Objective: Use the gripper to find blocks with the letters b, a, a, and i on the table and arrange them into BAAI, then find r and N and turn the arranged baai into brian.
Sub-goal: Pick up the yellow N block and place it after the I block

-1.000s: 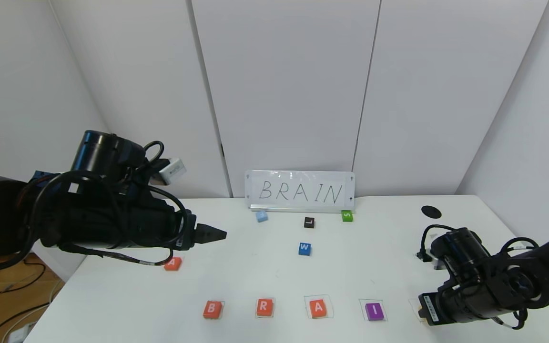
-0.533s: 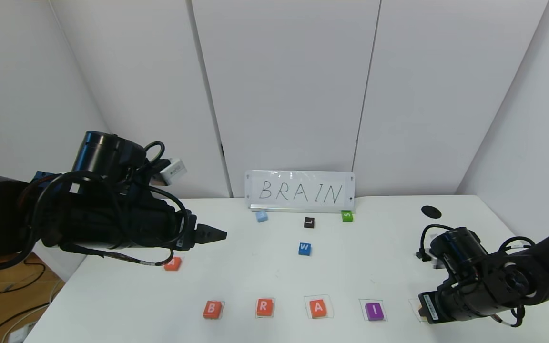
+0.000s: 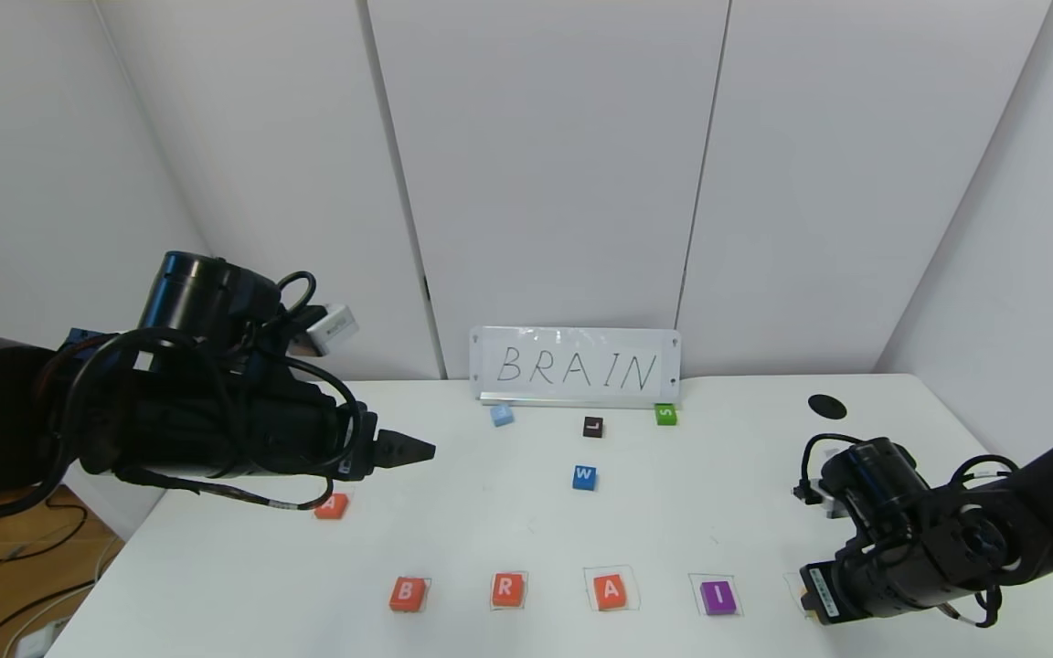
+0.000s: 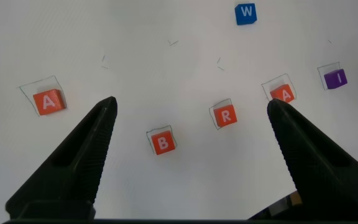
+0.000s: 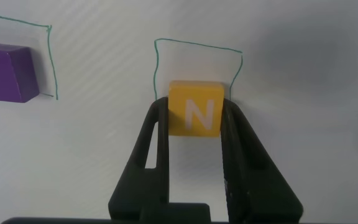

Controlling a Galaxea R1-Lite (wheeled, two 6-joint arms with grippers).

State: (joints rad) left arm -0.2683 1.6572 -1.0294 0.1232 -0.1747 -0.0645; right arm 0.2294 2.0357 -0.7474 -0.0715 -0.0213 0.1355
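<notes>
Holding the yellow N (image 5: 195,116) tight, the right gripper (image 5: 194,127) sits just over the drawn box right of the purple I (image 5: 4,73). Box lies straight ahead, so N goes down there. Left gripper (image 4: 188,124) hangs wide apart, far off w/ nothing in it.

My right gripper (image 5: 194,146) fingers (image 5: 157,155): matt black plastic, smooth. N (image 5: 195,108) between them: smooth matt yellow, material unclear. The blocks (image 3: 610,590) along the near edge have the same matt finish. The table (image 3: 490,512): smooth white, slight sheen. BRAIN sign (image 3: 575,366) at the far edge: paper under glossy clear film.
</notes>
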